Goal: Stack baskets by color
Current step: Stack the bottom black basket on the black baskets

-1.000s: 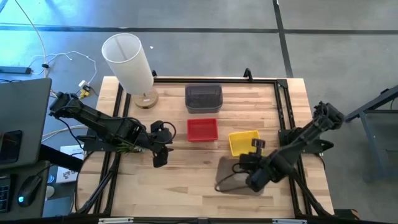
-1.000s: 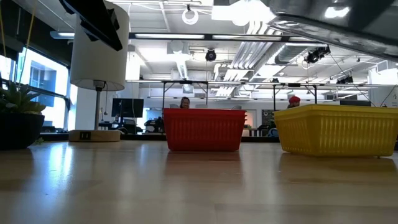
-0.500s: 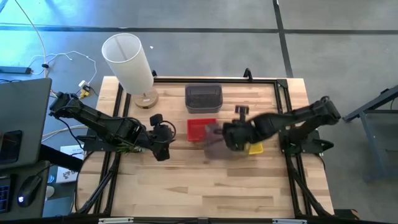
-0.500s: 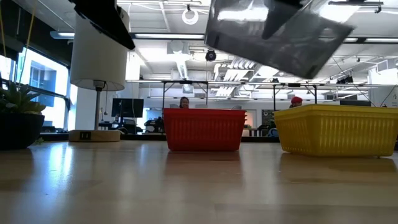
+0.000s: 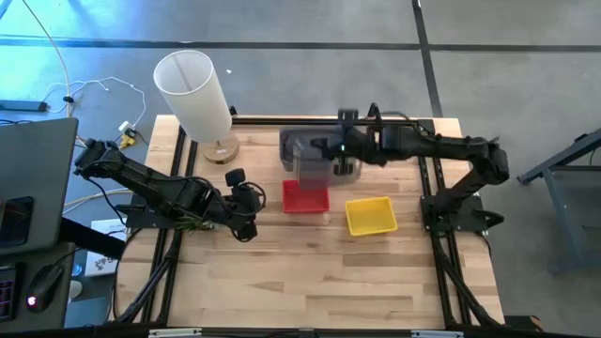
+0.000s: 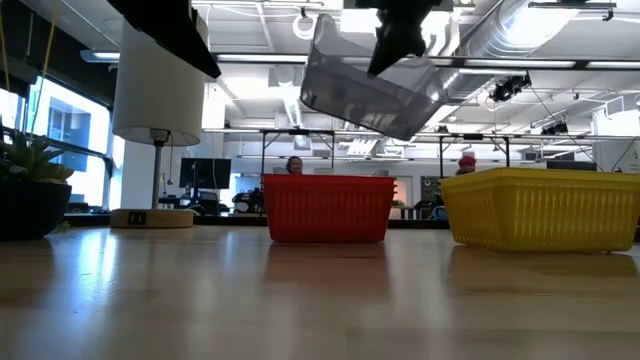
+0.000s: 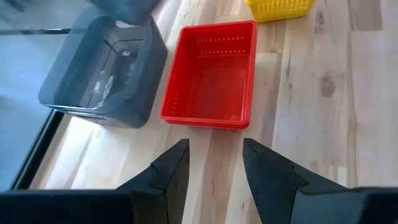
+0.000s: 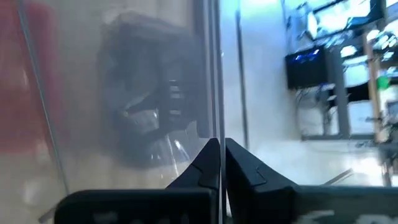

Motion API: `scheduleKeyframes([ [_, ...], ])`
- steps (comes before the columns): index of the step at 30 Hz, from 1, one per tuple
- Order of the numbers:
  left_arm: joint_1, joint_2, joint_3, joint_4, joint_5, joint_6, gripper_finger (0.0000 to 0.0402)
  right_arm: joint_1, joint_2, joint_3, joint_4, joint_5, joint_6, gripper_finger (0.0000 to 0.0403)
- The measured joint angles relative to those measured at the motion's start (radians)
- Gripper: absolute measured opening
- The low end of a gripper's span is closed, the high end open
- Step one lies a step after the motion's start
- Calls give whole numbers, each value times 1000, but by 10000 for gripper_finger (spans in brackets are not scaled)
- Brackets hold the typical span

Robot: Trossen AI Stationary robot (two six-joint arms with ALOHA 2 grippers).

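Low view: I see a wooden table [image 6: 300,300] (office lights behind). The right gripper [image 8: 219,163] pinches a grey basket [image 6: 372,88] aloft; the left gripper [image 7: 214,163] gapes, holding nothing.

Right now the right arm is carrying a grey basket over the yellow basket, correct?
Not quite. The right gripper holds the carried grey basket over the grey basket on the table, not the yellow basket; the high view shows it.

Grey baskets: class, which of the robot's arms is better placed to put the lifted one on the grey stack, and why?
Right. The right gripper is shut on the lifted grey basket, hanging tilted above the grey stack. The left gripper is open and empty, near the red basket.
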Motion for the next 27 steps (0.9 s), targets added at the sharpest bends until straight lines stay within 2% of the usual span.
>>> scheduleKeyframes([
  [6, 0, 0, 0, 0, 5, 0, 135, -122, 0, 0, 234, -83, -230, 0],
  [13, 0, 0, 0, -1, 5, 0, 135, -236, 0, 0, 443, -192, -392, 0],
  [19, 0, 0, 0, -1, 4, -6, 135, -319, 0, 0, 563, -322, -414, 0],
  [23, 0, 0, 0, -1, 19, -8, 135, -367, 3, 0, 604, -419, -359, 0],
  [27, 0, 0, 0, -1, 22, -18, 135, -403, 12, -1, 620, -442, -334, 0],
])
